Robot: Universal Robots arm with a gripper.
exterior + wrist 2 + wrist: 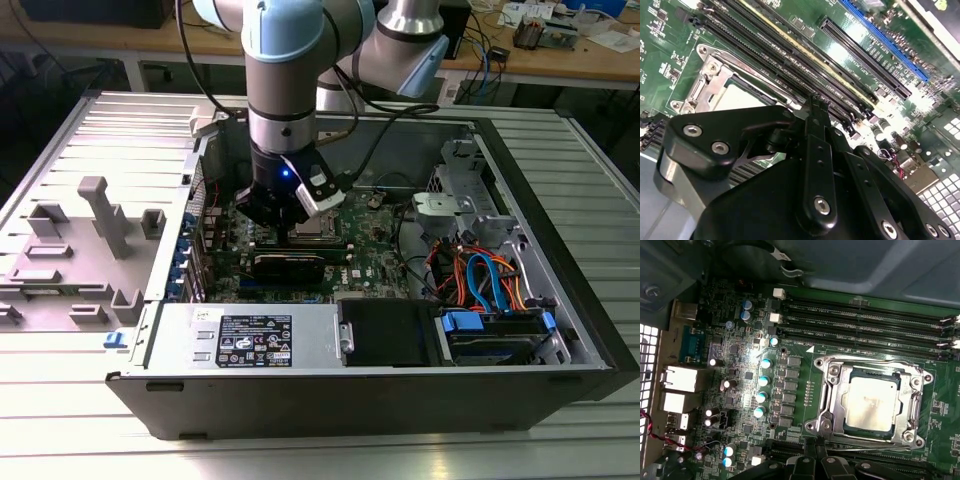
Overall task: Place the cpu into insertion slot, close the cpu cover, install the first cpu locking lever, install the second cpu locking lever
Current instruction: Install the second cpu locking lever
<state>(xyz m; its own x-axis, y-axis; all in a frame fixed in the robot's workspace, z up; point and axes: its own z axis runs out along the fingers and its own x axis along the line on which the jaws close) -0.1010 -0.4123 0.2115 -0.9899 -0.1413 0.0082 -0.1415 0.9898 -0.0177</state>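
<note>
The cpu (871,404) lies flat inside the insertion slot (832,371), under the cpu cover (914,410); the end effector (815,460) hovers just beside the slot, fingertips together, holding nothing.

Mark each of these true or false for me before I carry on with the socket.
1. The cpu lies in the insertion slot. True.
2. The cpu cover is a metal frame lying around the chip. True.
3. The end effector hangs outside the computer case, over the grey tray. False: in the exterior view it is down inside the open case, over the motherboard.
4. The memory slots next to the socket are white. False: they are long and black.
5. A blue slot runs across the board in the second wrist view. True.
</note>
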